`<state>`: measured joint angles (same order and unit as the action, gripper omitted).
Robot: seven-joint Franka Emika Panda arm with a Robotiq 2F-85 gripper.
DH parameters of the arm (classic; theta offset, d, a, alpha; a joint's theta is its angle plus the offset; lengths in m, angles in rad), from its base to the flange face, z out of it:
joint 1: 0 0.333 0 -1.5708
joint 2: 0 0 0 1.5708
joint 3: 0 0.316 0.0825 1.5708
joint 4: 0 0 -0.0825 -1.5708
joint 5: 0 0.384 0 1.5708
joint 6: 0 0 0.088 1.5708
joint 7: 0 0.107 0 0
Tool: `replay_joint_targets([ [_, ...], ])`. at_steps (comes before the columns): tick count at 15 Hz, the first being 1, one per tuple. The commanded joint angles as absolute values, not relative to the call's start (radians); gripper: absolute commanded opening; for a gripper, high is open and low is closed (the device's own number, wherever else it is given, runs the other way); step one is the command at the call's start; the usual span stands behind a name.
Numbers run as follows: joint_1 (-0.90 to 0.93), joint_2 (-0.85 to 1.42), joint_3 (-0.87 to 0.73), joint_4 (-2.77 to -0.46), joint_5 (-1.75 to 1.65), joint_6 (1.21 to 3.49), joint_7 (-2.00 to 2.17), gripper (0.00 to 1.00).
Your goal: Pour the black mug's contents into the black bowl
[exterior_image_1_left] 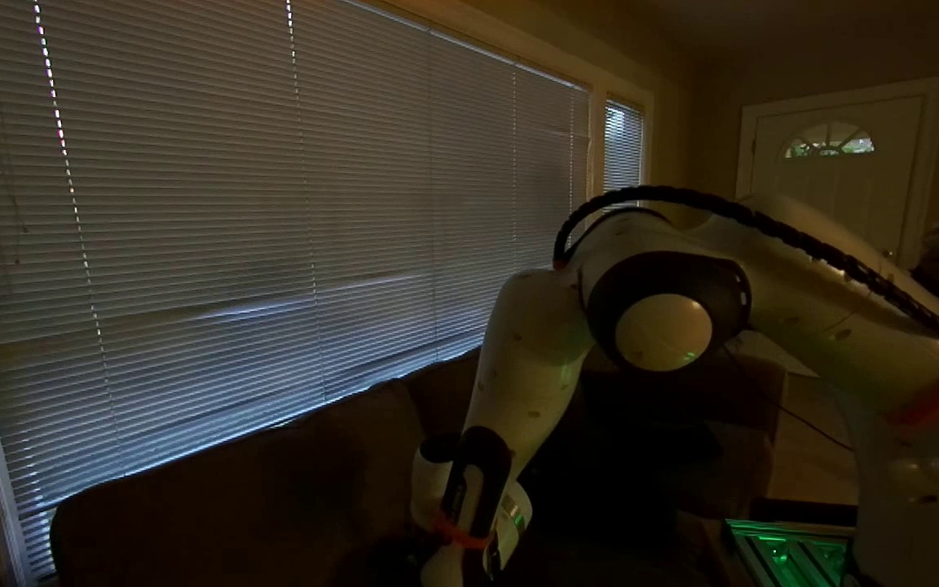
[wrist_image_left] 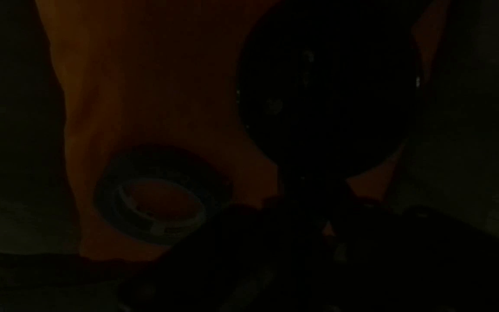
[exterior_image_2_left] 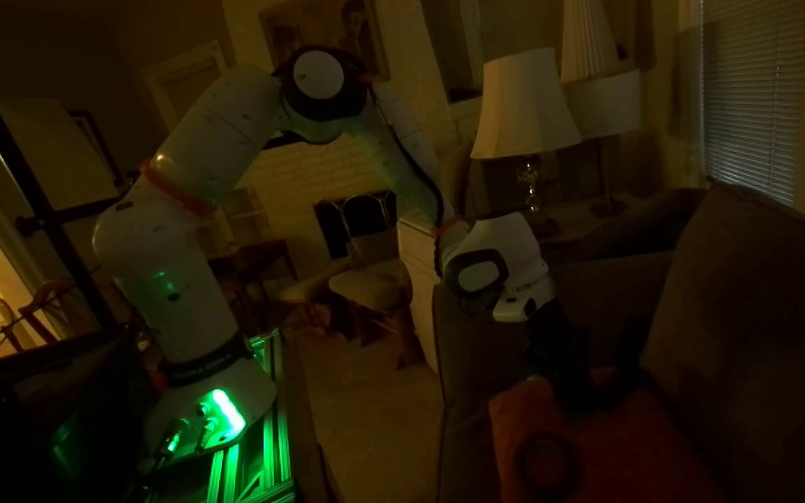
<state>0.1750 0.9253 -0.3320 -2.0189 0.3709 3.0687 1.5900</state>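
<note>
Black mug (wrist_image_left: 327,91) (ID unsure, v. dark) is nr R edge of orange cushion (wrist_image_left: 154,91), wrist view, w/ fingers (wrist_image_left: 232,247) at its near side, clenched on it, pose prob. meant to keep far rim free for the pour.

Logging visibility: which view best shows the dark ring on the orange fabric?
The wrist view: the dark ring looks large there, its opening and inner edge visible despite the gloom. In an exterior view it is only a faint outline; no further view shows it.
</note>
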Motion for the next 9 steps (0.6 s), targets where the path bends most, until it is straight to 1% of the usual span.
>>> replay_joint_targets([
  [1,0.162,0.843,-0.331,-2.027,0.382,3.006,1.613,0.05],
  [9,0.167,0.775,-0.318,-1.985,0.370,3.002,1.664,0.05],
])
